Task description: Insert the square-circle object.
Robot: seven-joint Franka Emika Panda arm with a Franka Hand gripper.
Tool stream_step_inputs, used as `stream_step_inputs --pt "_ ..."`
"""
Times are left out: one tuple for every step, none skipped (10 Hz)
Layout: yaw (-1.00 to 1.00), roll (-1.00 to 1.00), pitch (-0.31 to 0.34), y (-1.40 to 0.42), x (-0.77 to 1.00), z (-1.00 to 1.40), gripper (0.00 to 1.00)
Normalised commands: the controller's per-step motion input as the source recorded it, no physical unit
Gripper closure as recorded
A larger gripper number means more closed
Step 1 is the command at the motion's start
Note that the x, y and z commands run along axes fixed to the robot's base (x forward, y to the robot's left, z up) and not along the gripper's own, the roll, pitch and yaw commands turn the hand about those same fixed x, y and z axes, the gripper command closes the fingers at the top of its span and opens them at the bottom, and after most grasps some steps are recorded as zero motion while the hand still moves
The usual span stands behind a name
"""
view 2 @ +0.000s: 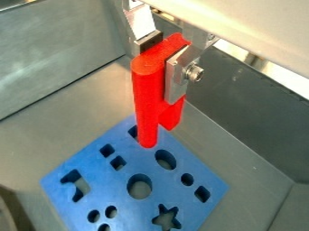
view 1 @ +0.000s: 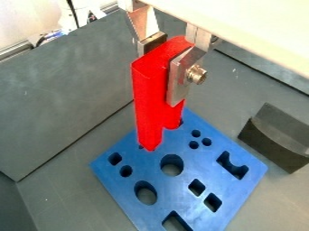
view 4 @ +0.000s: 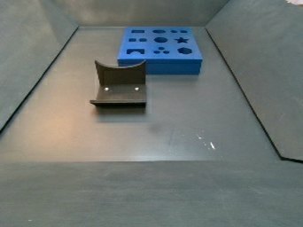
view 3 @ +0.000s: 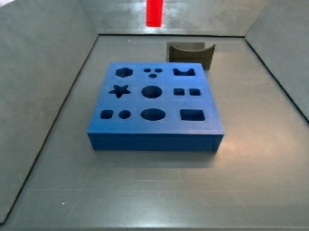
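Note:
My gripper (view 1: 165, 63) is shut on the square-circle object (view 1: 151, 99), a bright red long bar held upright; it shows the same way in both wrist views, gripper (view 2: 163, 59) and bar (view 2: 147, 99). The silver fingers (view 1: 183, 77) clamp its upper end. The bar's lower end hangs above the blue holed block (view 1: 108, 180) near the middle of it. In a side view only the bar's lower end (view 3: 154, 12) shows, high above the block (view 3: 157, 141). The block (view 4: 178, 64) lies flat with several shaped holes.
A dark grey curved block (view 3: 190, 54) stands on the floor beside the blue block; it also shows in a wrist view (view 1: 280, 135) and a side view (view 4: 119, 84). Grey walls enclose the floor on all sides.

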Motion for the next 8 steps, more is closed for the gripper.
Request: stream_step_inputs --pt "-1.0 0.0 -0.003 -0.01 0.0 -0.03 1.0" --pt "-1.0 0.0 -0.004 -0.01 0.0 -0.04 1.0" --pt "-1.0 0.0 -0.041 -0.06 0.0 -0.21 1.0" --pt "-1.0 -0.01 -0.059 -0.03 0.0 -0.28 1.0" --pt "-1.0 -0.02 -0.089 -0.03 0.0 -0.37 1.0" --pt "-0.99 -0.01 -0.107 -0.11 0.0 -0.46 1.0" --pt "-0.81 -0.04 -0.097 -0.25 -0.1 -0.55 1.0" --pt "-0.73 -0.03 -0.089 -0.25 -0.23 -0.55 1.0"
